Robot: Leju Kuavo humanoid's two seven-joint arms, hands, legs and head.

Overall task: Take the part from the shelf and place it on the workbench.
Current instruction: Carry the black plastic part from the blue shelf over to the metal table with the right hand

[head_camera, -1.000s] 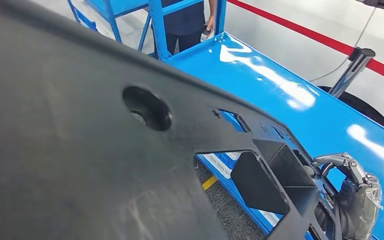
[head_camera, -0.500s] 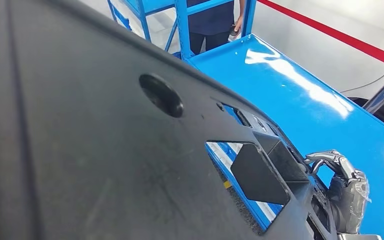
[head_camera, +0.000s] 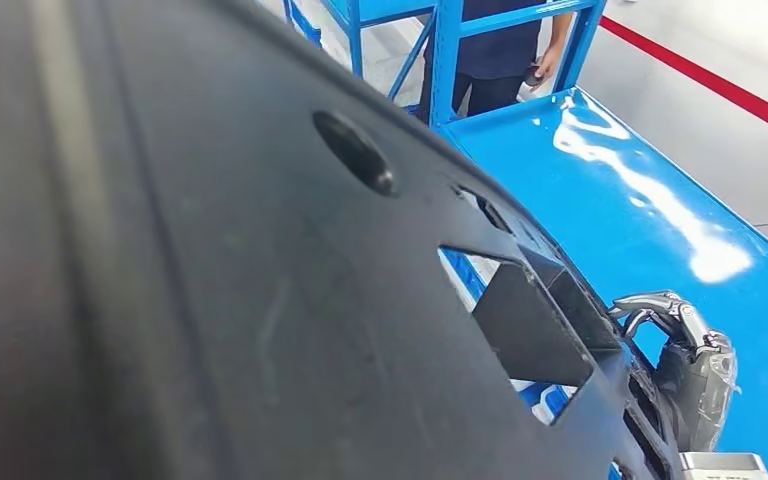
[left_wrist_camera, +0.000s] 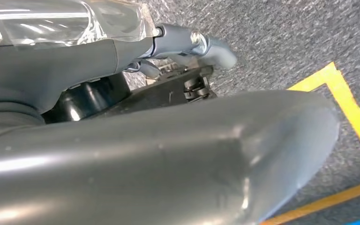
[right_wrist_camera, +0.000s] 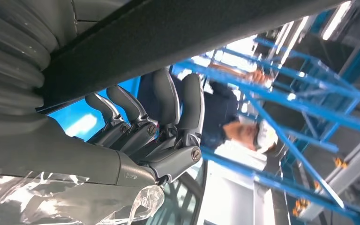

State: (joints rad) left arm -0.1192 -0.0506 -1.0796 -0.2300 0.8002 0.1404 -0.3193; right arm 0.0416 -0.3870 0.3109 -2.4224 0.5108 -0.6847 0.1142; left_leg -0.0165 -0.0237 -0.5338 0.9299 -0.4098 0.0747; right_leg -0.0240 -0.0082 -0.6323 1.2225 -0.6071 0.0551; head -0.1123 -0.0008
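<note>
Black plastic panel [head_camera: 210,300] held aloft, long axis near-left to far-right, over blue worktop [head_camera: 660,200] near edge. Right hand [head_camera: 685,360] and left hand [left_wrist_camera: 122,56] both grasp its rims. Person [head_camera: 505,50] at far end.

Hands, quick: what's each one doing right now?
Left hand: grips the black part.
Right hand: grips the same part's edge.

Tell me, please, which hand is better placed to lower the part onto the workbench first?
The right, probably. The right hand grips the black part at the end already over the blue workbench; the left hand holds its end above grey floor with yellow lines.
</note>
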